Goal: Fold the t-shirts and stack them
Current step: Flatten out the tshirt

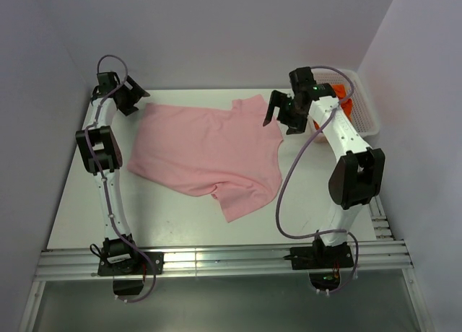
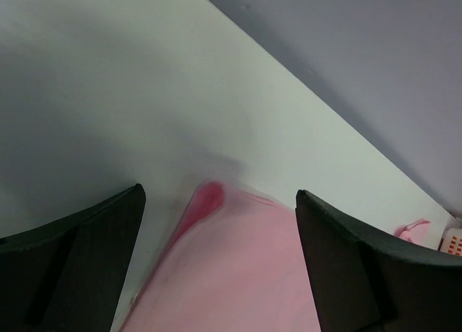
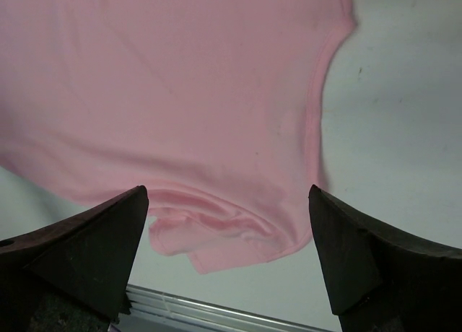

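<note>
The pale pink t-shirt point(image 1: 206, 148) lies spread on the white table, with one sleeve bunched at the near right. My left gripper point(image 1: 138, 97) is open and empty at the shirt's far left corner. In the left wrist view point(image 2: 220, 195) that corner point(image 2: 238, 274) lies between the two fingers. My right gripper point(image 1: 281, 121) is open and empty, just off the shirt's far right edge. In the right wrist view point(image 3: 228, 191) it hovers above the shirt point(image 3: 180, 94) and a crumpled fold point(image 3: 216, 231). The bright orange t-shirt point(image 1: 347, 105) lies in a basket, mostly hidden by the right arm.
A white mesh basket point(image 1: 364, 94) stands at the far right corner, against the wall. Grey walls close in the table at the back and on both sides. A metal rail point(image 1: 216, 260) runs along the near edge, between the arm bases.
</note>
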You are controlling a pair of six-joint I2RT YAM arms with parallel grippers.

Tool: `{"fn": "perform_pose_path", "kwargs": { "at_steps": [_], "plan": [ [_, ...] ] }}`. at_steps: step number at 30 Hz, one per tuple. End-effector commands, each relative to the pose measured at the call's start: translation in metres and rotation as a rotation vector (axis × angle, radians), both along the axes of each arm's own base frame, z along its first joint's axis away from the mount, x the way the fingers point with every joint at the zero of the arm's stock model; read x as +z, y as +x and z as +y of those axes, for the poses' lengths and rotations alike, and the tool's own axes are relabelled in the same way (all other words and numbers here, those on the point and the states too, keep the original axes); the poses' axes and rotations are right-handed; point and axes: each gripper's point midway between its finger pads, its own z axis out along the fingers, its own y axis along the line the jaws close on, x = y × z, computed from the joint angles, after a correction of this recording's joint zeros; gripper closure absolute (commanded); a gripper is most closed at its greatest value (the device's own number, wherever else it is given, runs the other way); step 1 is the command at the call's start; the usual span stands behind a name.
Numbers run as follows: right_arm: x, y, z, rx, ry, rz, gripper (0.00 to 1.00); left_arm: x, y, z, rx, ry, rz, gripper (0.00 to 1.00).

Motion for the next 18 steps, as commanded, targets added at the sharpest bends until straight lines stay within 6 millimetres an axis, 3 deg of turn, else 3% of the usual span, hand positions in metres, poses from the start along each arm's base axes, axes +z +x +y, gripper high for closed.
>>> {"fn": "perform_pose_path", "kwargs": {
  "at_steps": [1,3,4,5,10,12,13,14,15,16,17,18],
  "plan": [
    [0.008,0.021,-0.014,-0.054,0.024,-0.023,0.01,0.0,0.006,-0.018,-0.051,-0.04,-0.027,0.08],
    [-0.002,0.032,-0.023,-0.08,0.019,0.001,0.02,-0.001,0.003,-0.025,-0.065,-0.038,-0.021,0.09],
    [0.004,0.041,-0.024,-0.085,0.023,-0.018,0.02,-0.002,0.002,-0.029,-0.07,-0.038,-0.016,0.11],
    [-0.005,0.048,-0.026,-0.093,0.022,0.0,0.02,-0.005,0.0,-0.032,-0.074,-0.043,-0.007,0.15],
    [-0.001,0.081,-0.027,-0.12,0.065,-0.023,0.02,-0.008,-0.005,-0.034,-0.076,-0.047,0.011,0.33],
    [-0.013,0.094,-0.03,-0.131,0.086,-0.009,0.02,-0.01,-0.005,-0.035,-0.079,-0.059,0.015,0.4],
    [-0.005,0.105,-0.031,-0.139,0.1,-0.037,0.02,-0.011,-0.006,-0.037,-0.081,-0.063,0.017,0.47],
    [-0.019,0.114,-0.029,-0.138,0.104,-0.017,0.02,-0.012,-0.006,-0.039,-0.084,-0.067,0.018,0.53],
    [-0.019,0.124,-0.026,-0.13,0.129,-0.031,0.02,-0.013,-0.006,-0.04,-0.083,-0.069,0.021,0.57],
    [-0.006,0.139,-0.024,-0.137,0.152,-0.078,0.02,-0.016,-0.006,-0.041,-0.085,-0.07,0.025,0.71],
    [-0.019,0.15,-0.02,-0.138,0.167,-0.068,0.02,-0.017,-0.007,-0.042,-0.084,-0.071,0.03,0.76],
    [-0.003,0.167,-0.014,-0.128,0.204,-0.138,0.02,-0.015,-0.007,-0.044,-0.086,-0.069,0.028,0.8]
  ]
}}
